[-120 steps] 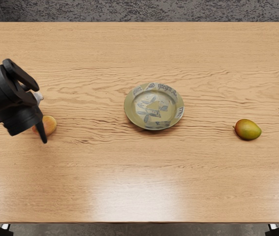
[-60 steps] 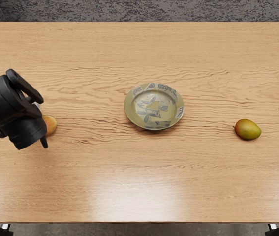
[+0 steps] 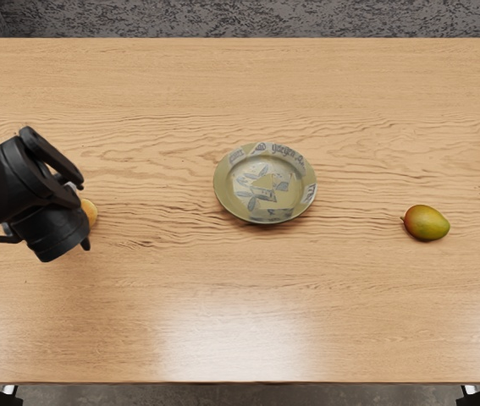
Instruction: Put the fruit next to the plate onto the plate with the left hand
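Note:
An orange-yellow fruit (image 3: 91,211) lies on the table at the left, and only its right edge shows from behind my left hand (image 3: 57,224). That black hand comes in from the left edge and sits right over the fruit, covering most of it. Whether it is gripping the fruit is hidden. The patterned plate (image 3: 225,182) stands in the middle of the table with nothing on it, well to the right of the hand. The right arm is out of view.
A second fruit, a green-red mango (image 3: 426,222), lies at the right of the plate. The wooden table (image 3: 240,321) spans the view, its front edge near the bottom.
My left hand has shifted right and down over the fruit, hiding more of it than before. The plate and the mango have not moved.

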Motion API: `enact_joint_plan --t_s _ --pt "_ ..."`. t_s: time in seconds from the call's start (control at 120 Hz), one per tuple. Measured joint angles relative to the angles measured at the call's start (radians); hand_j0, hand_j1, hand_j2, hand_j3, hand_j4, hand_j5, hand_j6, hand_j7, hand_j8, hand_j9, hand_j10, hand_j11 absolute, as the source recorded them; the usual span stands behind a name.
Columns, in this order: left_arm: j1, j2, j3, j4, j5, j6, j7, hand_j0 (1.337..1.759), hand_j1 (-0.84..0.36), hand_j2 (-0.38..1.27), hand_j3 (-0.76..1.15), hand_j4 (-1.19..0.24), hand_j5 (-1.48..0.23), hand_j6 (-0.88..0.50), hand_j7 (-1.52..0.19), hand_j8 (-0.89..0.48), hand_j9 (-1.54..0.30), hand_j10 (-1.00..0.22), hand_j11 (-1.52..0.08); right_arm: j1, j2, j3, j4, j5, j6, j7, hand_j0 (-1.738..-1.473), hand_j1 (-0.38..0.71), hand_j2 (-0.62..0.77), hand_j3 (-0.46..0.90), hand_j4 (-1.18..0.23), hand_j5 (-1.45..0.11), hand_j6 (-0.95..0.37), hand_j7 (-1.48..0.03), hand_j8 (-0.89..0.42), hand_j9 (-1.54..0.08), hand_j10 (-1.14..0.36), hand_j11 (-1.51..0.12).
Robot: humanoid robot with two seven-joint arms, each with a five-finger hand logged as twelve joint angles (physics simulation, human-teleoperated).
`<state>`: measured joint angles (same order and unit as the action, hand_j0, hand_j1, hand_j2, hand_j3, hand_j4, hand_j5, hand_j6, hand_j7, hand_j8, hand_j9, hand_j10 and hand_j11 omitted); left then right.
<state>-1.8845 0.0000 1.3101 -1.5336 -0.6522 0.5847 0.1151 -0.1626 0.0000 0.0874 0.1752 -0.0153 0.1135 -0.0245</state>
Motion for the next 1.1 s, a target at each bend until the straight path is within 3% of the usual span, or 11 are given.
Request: enact_joint_plan --t_s 0.55,0.633,0.733,0.783,0.867,0.958,1.1 --pt "0.028 0.0 -0.003 0.012 -0.006 0.026 -0.007 1.658 -0.08 0.07 0.0 -0.36 -0.46 -0.36 -0.46 -0.36 -0.46 -0.35 -0.46 0.0 0.0 0.0 0.0 0.0 0.0 0.0 -1.658 -0.33 0.0 0.0 -0.02 -0.02 -0.02 -0.02 -0.02 -0.02 -0.02 -0.02" --pt "0.033 0.0 -0.003 0.013 -0.015 -0.012 -0.015 1.657 -0.23 0.08 0.0 -0.48 -0.62 -0.37 -0.64 -0.46 -0.65 -0.5 -0.65 0.0 0.0 0.0 0.0 0.0 0.0 0.0 -1.658 -0.33 0.0 0.0 -0.02 -0.02 -0.02 -0.02 -0.02 -0.02 -0.02 -0.02" --pt "0.028 0.0 -0.001 0.014 -0.024 -0.073 -0.018 1.653 -0.35 0.16 0.0 -0.32 -0.79 -0.06 -0.99 -0.22 -0.9 -0.63 -0.86 0.0 0.0 0.0 0.0 0.0 0.0 0.0 -1.658 -0.33 0.0 0.0 -0.02 -0.02 -0.02 -0.02 -0.02 -0.02 -0.02 -0.02" --pt "0.024 0.0 0.0 0.013 -0.031 -0.09 -0.017 1.65 -0.38 0.16 0.0 -0.27 -0.85 0.02 -1.06 -0.11 -1.0 -0.62 -0.94 0.0 0.0 0.0 0.0 0.0 0.0 0.0 -1.658 -0.33 0.0 0.0 -0.02 -0.02 -0.02 -0.02 -0.02 -0.02 -0.02 -0.02" --pt "-0.048 0.0 -0.016 0.012 -0.035 -0.162 -0.018 1.646 -0.39 0.17 0.0 -0.21 -0.94 0.01 -1.1 -0.18 -1.04 -0.64 -1.03 0.0 0.0 0.0 0.0 0.0 0.0 0.0 -1.658 -0.33 0.0 0.0 -0.01 -0.02 -0.02 -0.02 -0.01 -0.02 -0.01 -0.02" --pt "-0.056 0.0 -0.088 0.011 -0.034 -0.23 -0.017 1.641 -0.39 0.19 0.0 -0.21 -1.03 0.0 -1.13 -0.21 -1.12 -0.68 -1.12 0.0 0.0 0.0 0.0 0.0 0.0 0.0 -1.658 -0.33 0.0 0.0 -0.02 -0.02 -0.02 -0.02 -0.02 -0.02 -0.02 -0.02" --pt "-0.179 0.164 -0.173 0.011 -0.033 -0.379 -0.016 1.636 -0.4 0.23 0.0 -0.21 -1.13 -0.03 -1.17 -0.24 -1.18 -0.7 -1.2 0.0 0.0 0.0 0.0 0.0 0.0 0.0 -1.658 -0.33 0.0 0.0 -0.02 -0.02 -0.02 -0.02 -0.02 -0.02 -0.02 -0.02"
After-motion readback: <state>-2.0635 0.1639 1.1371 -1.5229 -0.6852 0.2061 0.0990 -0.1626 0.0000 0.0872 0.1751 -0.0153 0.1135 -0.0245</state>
